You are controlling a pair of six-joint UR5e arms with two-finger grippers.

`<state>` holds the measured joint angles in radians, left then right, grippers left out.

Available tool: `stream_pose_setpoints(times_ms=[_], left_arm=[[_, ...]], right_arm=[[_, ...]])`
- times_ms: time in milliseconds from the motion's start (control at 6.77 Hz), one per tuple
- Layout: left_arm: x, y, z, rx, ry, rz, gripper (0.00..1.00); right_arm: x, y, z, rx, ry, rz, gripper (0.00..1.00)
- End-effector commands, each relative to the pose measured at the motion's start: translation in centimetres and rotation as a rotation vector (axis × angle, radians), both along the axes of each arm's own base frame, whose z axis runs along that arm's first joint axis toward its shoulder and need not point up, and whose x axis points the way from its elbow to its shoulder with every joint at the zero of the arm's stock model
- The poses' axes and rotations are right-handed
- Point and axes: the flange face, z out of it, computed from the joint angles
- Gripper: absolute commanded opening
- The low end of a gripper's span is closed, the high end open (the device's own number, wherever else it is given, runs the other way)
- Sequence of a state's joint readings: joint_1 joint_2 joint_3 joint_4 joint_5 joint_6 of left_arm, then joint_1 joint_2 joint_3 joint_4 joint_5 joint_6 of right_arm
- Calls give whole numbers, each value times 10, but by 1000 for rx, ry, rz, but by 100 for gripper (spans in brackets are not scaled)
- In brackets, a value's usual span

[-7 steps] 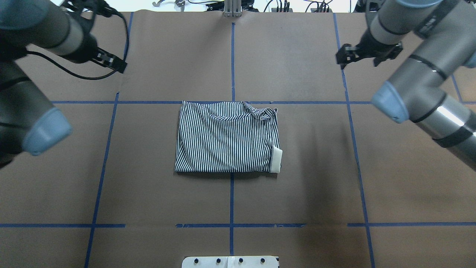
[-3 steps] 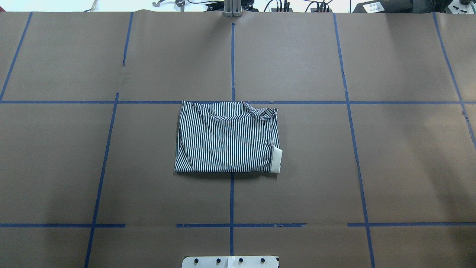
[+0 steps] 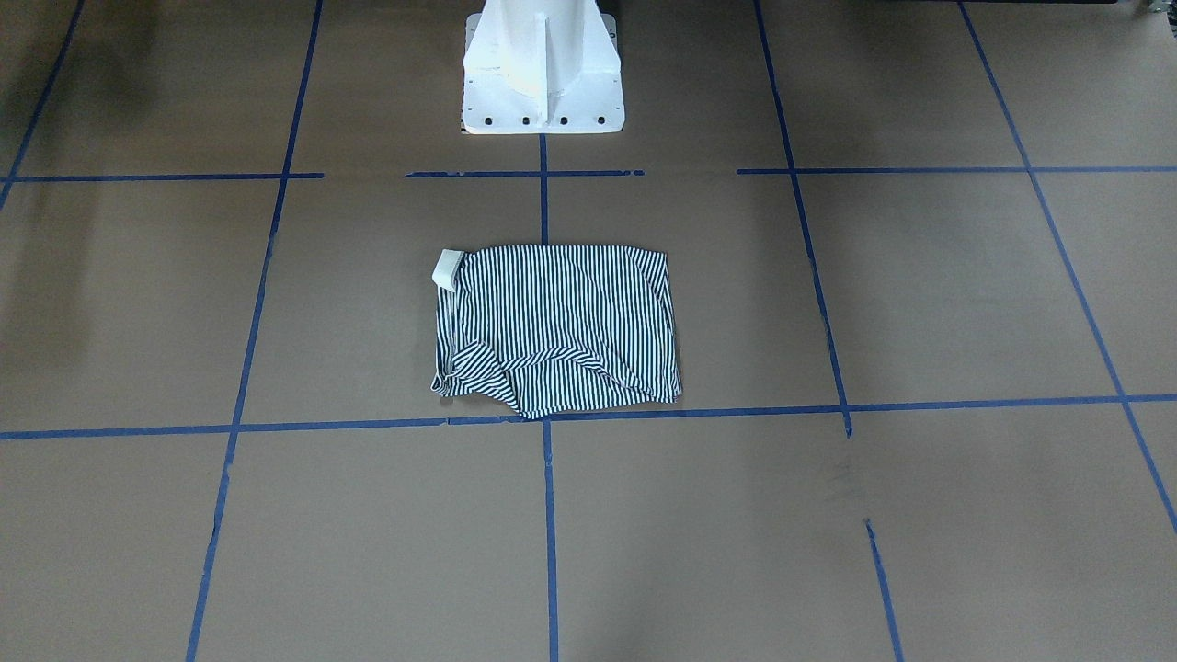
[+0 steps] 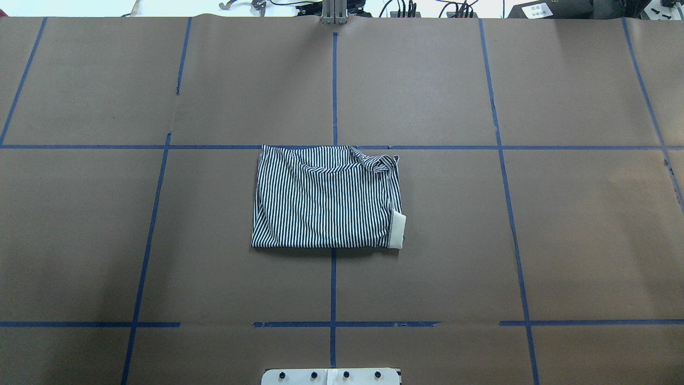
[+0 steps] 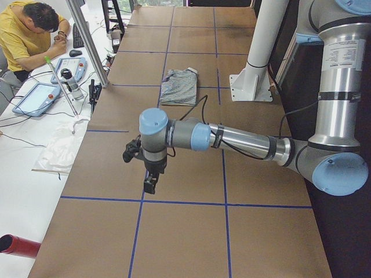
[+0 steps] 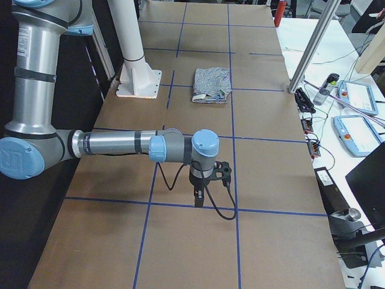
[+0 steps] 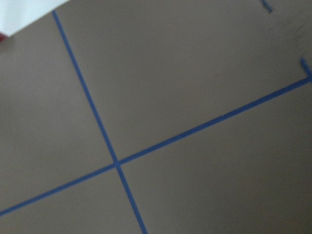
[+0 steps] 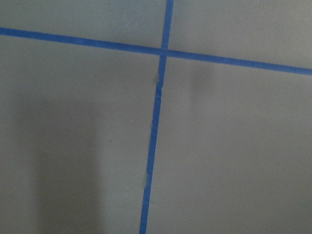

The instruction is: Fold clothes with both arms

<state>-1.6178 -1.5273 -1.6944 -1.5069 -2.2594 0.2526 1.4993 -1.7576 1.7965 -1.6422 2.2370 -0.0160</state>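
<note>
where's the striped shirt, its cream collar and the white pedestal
folded navy-and-white striped polo shirt (image 4: pixel 323 200), overhead exterior view, middle of its top layer
plain cream collar (image 4: pixel 398 230), overhead exterior view, exposed corner flap
white flanged pedestal (image 3: pixel 542 69), exterior front-facing view, central rib

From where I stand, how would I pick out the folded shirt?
Find the brown table gridded with blue tape, then its white pedestal. In front lies the shirt: the only striped thing, a cream corner poking out.
</note>
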Motion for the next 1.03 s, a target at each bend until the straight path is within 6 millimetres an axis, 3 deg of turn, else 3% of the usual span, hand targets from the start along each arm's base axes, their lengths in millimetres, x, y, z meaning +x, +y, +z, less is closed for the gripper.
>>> stream_pose_setpoints(times_ms=[0,148,443,887], left_arm=[[-16,38,57,-115,96,-74,100],[-14,33,38,-120,89,-129,100],[-14,18,16,-14,37,-115,100],[-12,16,13,8,28,-103,100]], right_arm=[[0,4,10,-22,-1,4,100],[0,3,13,-27,-2,4,100],[-3,4,11,-32,-48,6,100],[-3,4,10,-30,-48,6,100]])
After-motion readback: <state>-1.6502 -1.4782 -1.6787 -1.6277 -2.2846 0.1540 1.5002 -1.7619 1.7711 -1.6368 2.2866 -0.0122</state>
